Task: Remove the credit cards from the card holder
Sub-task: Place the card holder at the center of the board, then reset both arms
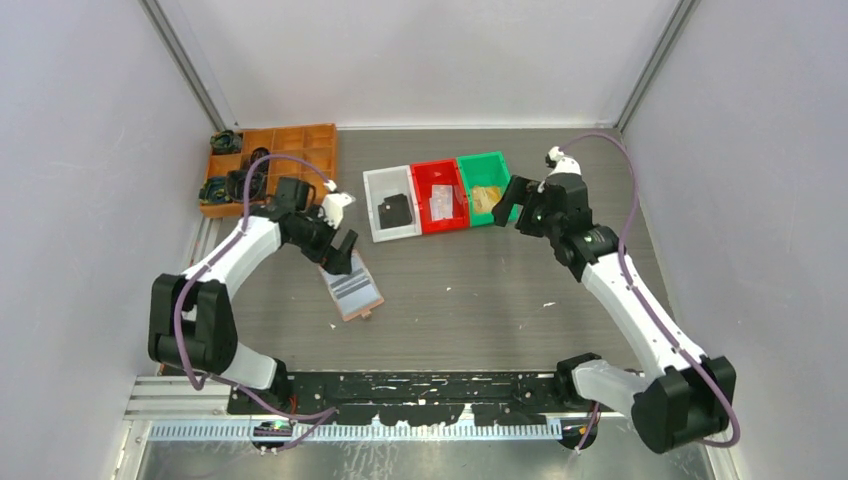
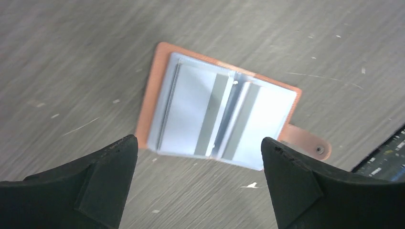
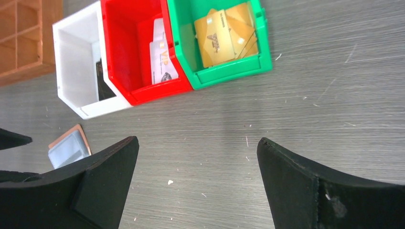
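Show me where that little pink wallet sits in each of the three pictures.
Top external: the card holder lies open on the table, left of centre.
Left wrist: it fills the middle of the picture, opened flat.
Right wrist: only part of it shows, near the bottom-left.
Shared landmark: the white bin stands above the card holder in the top and right wrist views; the left wrist view lacks it.

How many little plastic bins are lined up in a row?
3. The white bin is on the left, the red bin in the middle, the green bin on the right. None looks hidden.
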### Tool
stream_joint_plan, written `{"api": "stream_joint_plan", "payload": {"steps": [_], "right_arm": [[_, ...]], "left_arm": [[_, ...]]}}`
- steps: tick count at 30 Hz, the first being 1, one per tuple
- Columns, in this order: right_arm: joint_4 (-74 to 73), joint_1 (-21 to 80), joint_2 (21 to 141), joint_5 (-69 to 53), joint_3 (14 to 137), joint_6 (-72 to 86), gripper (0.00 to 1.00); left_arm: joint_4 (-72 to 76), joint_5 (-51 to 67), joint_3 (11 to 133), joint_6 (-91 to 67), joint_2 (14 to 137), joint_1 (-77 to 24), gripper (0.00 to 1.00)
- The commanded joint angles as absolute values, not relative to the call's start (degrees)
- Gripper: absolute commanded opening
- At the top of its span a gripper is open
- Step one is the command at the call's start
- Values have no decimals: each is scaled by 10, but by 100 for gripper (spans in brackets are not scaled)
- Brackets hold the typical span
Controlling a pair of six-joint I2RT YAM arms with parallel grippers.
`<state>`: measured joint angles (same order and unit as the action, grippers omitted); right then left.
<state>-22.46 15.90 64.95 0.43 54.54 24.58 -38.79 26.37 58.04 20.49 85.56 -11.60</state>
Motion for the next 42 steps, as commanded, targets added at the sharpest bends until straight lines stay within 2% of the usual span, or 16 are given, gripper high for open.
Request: {"api": "stream_joint_plan", "payload": {"steps": [1, 5, 8, 12, 18, 23, 27, 33, 36, 40, 42], "right_arm": [[-185, 157, 591, 69, 519, 270, 99], [-133, 158, 534, 141, 445, 261, 100], [-68, 157, 490, 232, 375, 250, 99], [17, 156, 471, 388, 294, 220, 100], [193, 122, 542, 498, 218, 178, 100], [383, 97, 662, 498, 168, 150, 99], [516, 88, 753, 491, 150, 123, 99], [618, 79, 846, 448, 154, 92, 99], [618, 79, 859, 371, 156, 74, 100], [688, 75, 915, 315, 148, 45, 100], [596, 59, 896, 307, 180, 72, 100]], "left_arm": [[-345, 244, 583, 252, 796, -67, 100], [-372, 279, 587, 244, 751, -20, 100], [-329, 312, 556, 192, 712, 32, 100], [-167, 314, 457, 85, 677, 80, 100], [104, 265, 303, -25, 655, 89, 100], [310, 206, 226, -54, 691, 89, 100], [455, 180, 190, -73, 765, 89, 100], [610, 161, 161, -71, 862, 87, 100], [715, 136, 136, -63, 910, 71, 100], [647, 83, 152, -72, 890, 63, 100], [626, 66, 174, -70, 897, 53, 100]]}}
